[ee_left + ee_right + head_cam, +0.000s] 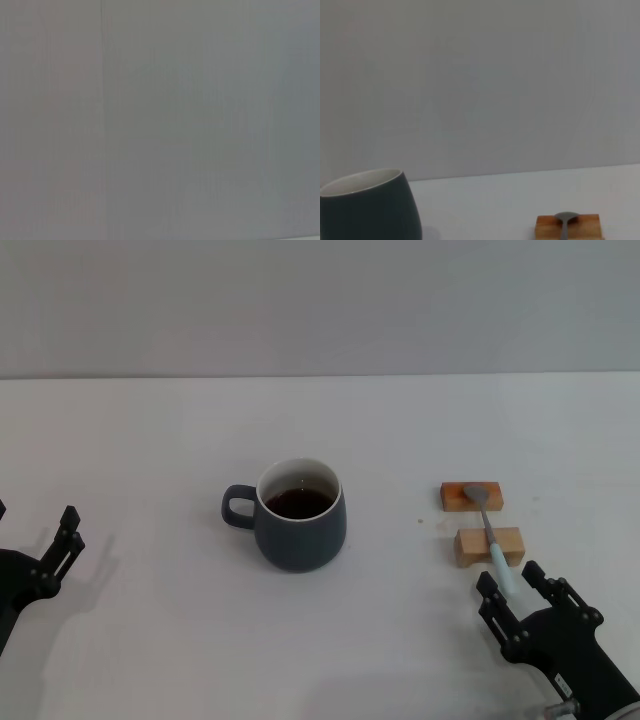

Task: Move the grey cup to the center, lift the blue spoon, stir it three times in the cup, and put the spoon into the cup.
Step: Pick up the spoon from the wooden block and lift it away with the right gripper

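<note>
The grey cup (298,515) stands upright near the middle of the white table, its loop handle pointing left and dark brown liquid inside. It also shows in the right wrist view (370,207). The blue spoon (491,532) lies across two small wooden blocks to the right of the cup, metal bowl on the far block, pale blue handle toward me. Its bowl shows in the right wrist view (566,218). My right gripper (515,585) is open just in front of the handle's end, its fingers either side of it. My left gripper (62,540) is open and empty at the far left.
The far wooden block (471,496) and the near wooden block (489,545) sit close together at the right. A grey wall runs behind the table (150,440). The left wrist view shows only grey wall.
</note>
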Available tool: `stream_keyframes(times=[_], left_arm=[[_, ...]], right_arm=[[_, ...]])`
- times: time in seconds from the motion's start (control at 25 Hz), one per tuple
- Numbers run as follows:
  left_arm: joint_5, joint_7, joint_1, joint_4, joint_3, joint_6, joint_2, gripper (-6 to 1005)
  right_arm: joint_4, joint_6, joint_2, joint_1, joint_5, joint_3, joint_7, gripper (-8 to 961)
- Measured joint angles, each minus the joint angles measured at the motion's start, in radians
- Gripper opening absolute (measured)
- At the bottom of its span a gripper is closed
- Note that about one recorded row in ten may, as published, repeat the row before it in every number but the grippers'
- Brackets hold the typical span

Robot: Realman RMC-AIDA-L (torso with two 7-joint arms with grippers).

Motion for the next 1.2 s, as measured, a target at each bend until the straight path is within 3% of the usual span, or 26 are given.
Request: stream_keyframes(times=[0.16, 0.36, 0.56, 1.2], left_arm=[[0.0, 0.0, -0.001, 0.0, 0.0, 0.0, 0.0, 866], [0.0, -0.001, -0.002, 0.0, 0.0, 0.0, 0.0, 866], [0.0, -0.002, -0.003, 0.0, 0.0, 0.0, 0.0, 866], [0.0, 0.002, -0.003, 0.002, 0.001, -0.013, 0.0, 865]], right_arm=[[0.001, 0.011, -0.001, 0.004, -0.001, -0.001, 0.0, 693], [-0.001, 0.012, -0.001, 0.006, -0.002, -0.009, 0.0, 458], [-0.003, 0.014, -0.001, 0.007, -0.002, -0.008, 0.0, 399], [-0.004, 0.028, 0.0, 0.018, 0.003, -0.006, 0.0, 400]])
